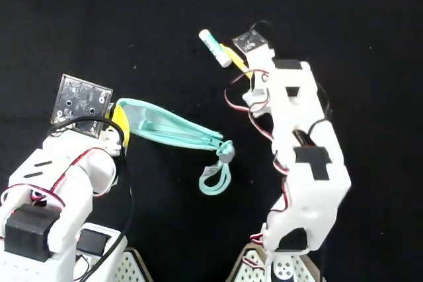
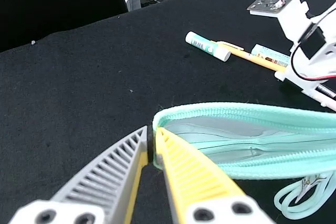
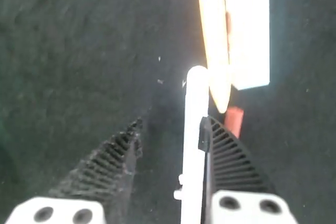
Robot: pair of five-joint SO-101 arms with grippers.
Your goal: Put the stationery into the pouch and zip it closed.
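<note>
A teal pouch (image 1: 173,130) lies on the black table, its zip open and its mouth gaping (image 2: 247,140). My left gripper (image 2: 152,142) is shut on the pouch's end, grey and yellow fingers pinched together on the zip edge. Farther off lie a white glue stick (image 1: 215,47), a yellow pen (image 2: 252,56) and a pale flat eraser (image 2: 270,55). My right gripper (image 3: 172,124) hangs open over these items. A thin white rod (image 3: 194,129) sits between its fingers, against one of them. The yellow pen (image 3: 215,40) and eraser (image 3: 248,24) lie just beyond the fingertips.
The pouch's teal strap loop (image 1: 215,179) trails off its zip-pull end toward the front of the table. The right arm's white body (image 1: 304,150) stretches over the table's right side. A small red piece (image 3: 234,120) lies by the pen tip.
</note>
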